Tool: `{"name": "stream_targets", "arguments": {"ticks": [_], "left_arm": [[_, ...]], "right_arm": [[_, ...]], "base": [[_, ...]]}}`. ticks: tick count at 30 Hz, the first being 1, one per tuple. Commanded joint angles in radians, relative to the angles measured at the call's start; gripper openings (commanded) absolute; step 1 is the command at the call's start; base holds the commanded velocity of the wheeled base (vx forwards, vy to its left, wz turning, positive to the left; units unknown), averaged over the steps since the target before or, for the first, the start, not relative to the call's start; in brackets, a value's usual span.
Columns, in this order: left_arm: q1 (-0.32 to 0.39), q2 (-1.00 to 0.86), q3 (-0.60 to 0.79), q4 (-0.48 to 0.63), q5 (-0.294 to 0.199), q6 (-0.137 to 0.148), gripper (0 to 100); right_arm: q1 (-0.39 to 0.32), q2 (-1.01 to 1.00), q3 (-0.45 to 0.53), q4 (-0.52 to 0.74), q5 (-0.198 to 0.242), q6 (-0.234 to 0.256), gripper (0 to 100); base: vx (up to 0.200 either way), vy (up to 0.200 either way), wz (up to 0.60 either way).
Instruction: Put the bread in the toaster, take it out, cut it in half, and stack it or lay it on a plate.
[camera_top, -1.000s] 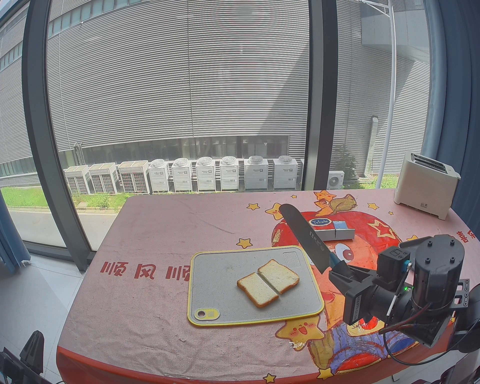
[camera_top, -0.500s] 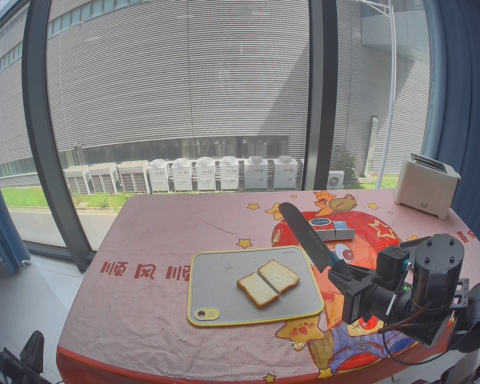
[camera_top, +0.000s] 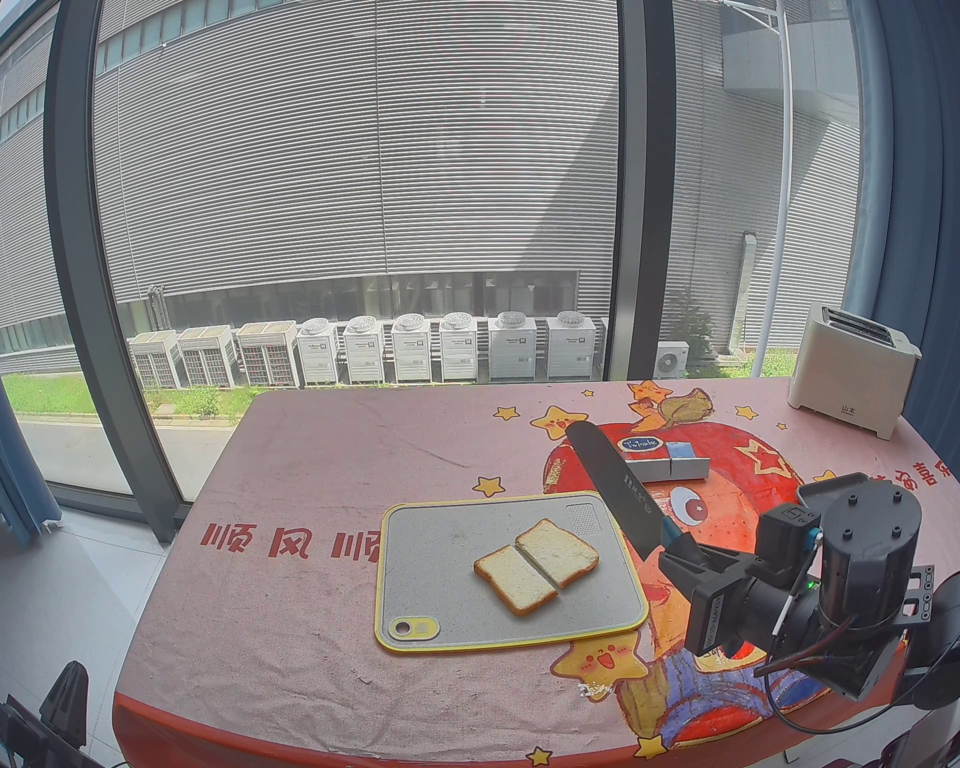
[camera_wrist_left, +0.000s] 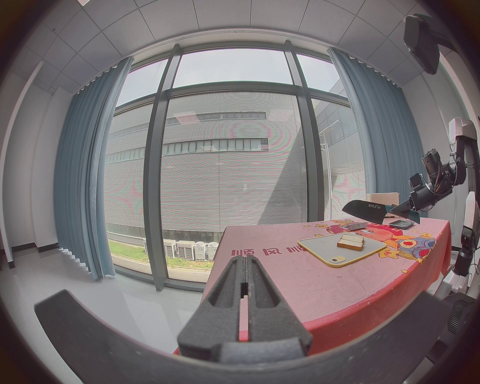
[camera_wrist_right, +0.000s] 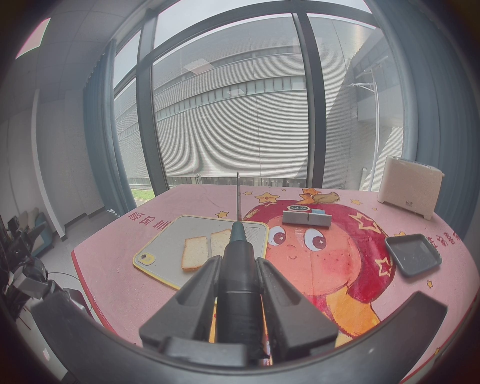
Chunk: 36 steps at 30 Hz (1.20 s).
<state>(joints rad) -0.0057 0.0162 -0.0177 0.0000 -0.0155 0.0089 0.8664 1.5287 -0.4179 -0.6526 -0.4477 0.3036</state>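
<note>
White bread (camera_top: 515, 578), soft and crumbly, already halved, lies beyond and left of my right gripper (camera_wrist_right: 237, 265), which clamps the knife (camera_top: 620, 485) handle; I'd pinch crust edges gently.

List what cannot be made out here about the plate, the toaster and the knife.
- plate: in the head view, mostly hidden behind the right arm; just its far rim is visible.
- toaster: in the head view, the insides of its slots are too dark and small to tell.
- knife: in the right wrist view, the flat side of the blade, which is seen edge-on.
</note>
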Motion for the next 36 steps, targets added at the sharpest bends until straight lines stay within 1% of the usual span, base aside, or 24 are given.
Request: {"name": "stream_targets", "arguments": {"ticks": [1, 8, 11, 14, 17, 18, 20, 27, 28, 36], "left_arm": [[0.0, -0.016, 0.018, 0.0, 0.0, 0.0, 0], [0.0, -0.016, 0.018, 0.0, 0.0, 0.0, 0], [0.0, -0.016, 0.018, 0.0, 0.0, 0.0, 0], [0.0, -0.016, 0.018, -0.002, 0.0, 0.0, 0], [0.0, -0.016, 0.018, 0.0, 0.0, 0.0, 0], [0.0, -0.016, 0.018, 0.0, 0.0, 0.0, 0], [0.0, -0.016, 0.018, 0.0, 0.0, 0.0, 0], [0.0, -0.016, 0.018, 0.0, 0.0, 0.0, 0], [0.0, -0.016, 0.018, 0.0, 0.0, 0.0, 0], [0.0, -0.016, 0.018, 0.0, 0.0, 0.0, 0]], "right_arm": [[-0.001, 0.013, 0.013, -0.001, -0.005, 0.023, 0], [-0.015, 0.016, 0.005, -0.001, -0.008, 0.028, 0], [-0.02, 0.011, 0.008, -0.001, -0.017, 0.028, 0], [-0.043, 0.011, 0.008, -0.001, -0.019, 0.029, 0], [-0.047, 0.013, 0.01, -0.001, -0.02, 0.029, 0], [-0.073, 0.011, 0.013, -0.001, -0.019, 0.029, 0], [-0.09, 0.007, 0.013, -0.001, -0.019, 0.029, 0], [-0.101, -0.001, 0.014, -0.001, -0.019, 0.029, 0], [-0.116, 0.001, 0.014, -0.001, -0.019, 0.028, 0], [-0.147, -0.002, 0.013, -0.001, -0.017, 0.026, 0]], "base": [[0.0, 0.0, 0.0], [0.0, 0.0, 0.0], [0.0, 0.0, 0.0], [0.0, 0.0, 0.0], [0.0, 0.0, 0.0], [0.0, 0.0, 0.0], [0.0, 0.0, 0.0], [0.0, 0.0, 0.0], [0.0, 0.0, 0.0], [0.0, 0.0, 0.0]]}}
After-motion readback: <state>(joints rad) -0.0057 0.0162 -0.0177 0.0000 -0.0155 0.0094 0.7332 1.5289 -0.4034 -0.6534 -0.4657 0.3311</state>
